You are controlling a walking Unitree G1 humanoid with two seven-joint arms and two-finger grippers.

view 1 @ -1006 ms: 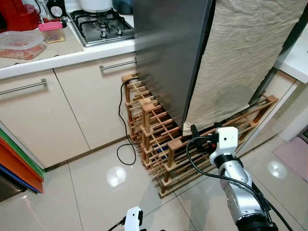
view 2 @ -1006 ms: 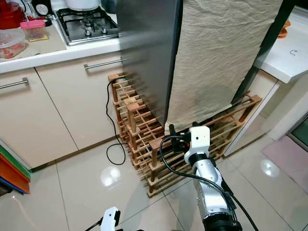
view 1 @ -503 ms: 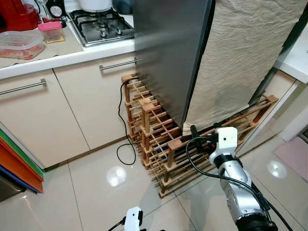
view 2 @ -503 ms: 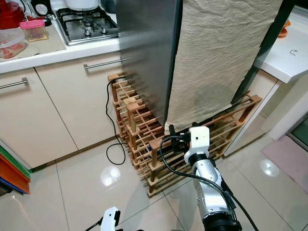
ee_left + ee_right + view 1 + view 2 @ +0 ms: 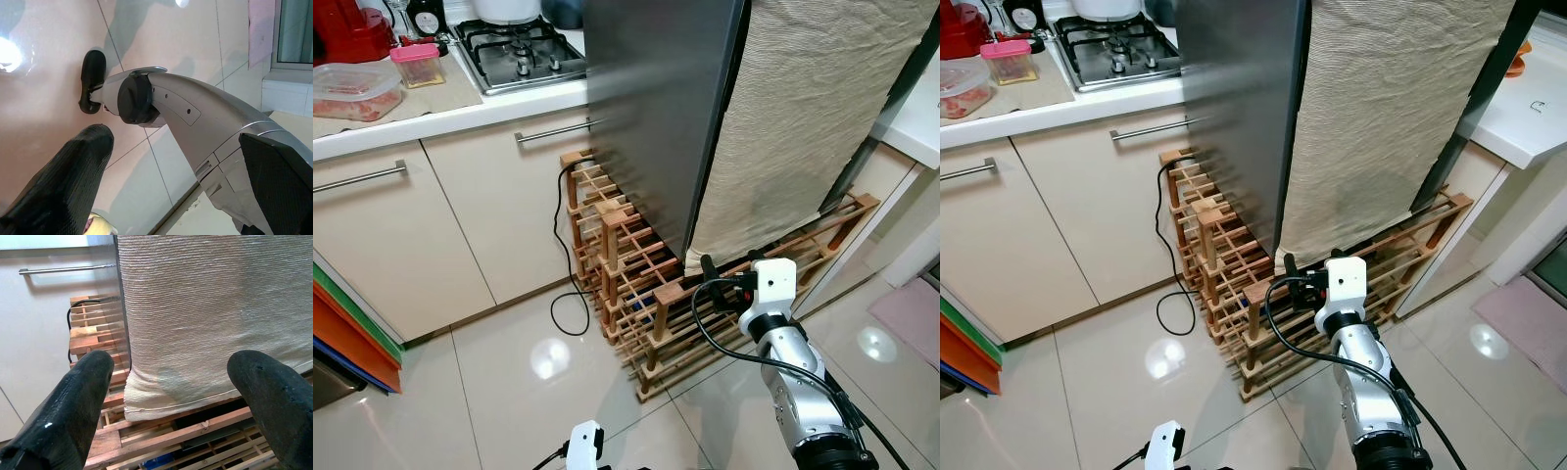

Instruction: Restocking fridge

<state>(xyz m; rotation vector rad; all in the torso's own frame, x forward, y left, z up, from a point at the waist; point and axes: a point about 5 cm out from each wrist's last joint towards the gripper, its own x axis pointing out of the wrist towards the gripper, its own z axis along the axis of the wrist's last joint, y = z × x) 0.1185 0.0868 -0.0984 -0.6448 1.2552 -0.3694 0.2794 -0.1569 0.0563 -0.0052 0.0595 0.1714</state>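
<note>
right end effector (image 5: 171, 396): fingers spread wide, holding nothing, near beige cloth (image 5: 803, 117) hanging over wooden rack (image 5: 636, 284)
left end effector (image 5: 166, 171): open, empty, high over floor (image 5: 489, 392)

The right gripper (image 5: 171, 396), fingers spread wide, faces a beige cloth (image 5: 803, 108) hanging over the fridge front (image 5: 656, 98). Just below the cloth's hem a wooden rack (image 5: 636, 284) juts onto the floor, with a black cable (image 5: 563, 264) looping beside it. Bare tiles (image 5: 509, 392) lie open to the left, before the cabinets (image 5: 411, 235).
</note>
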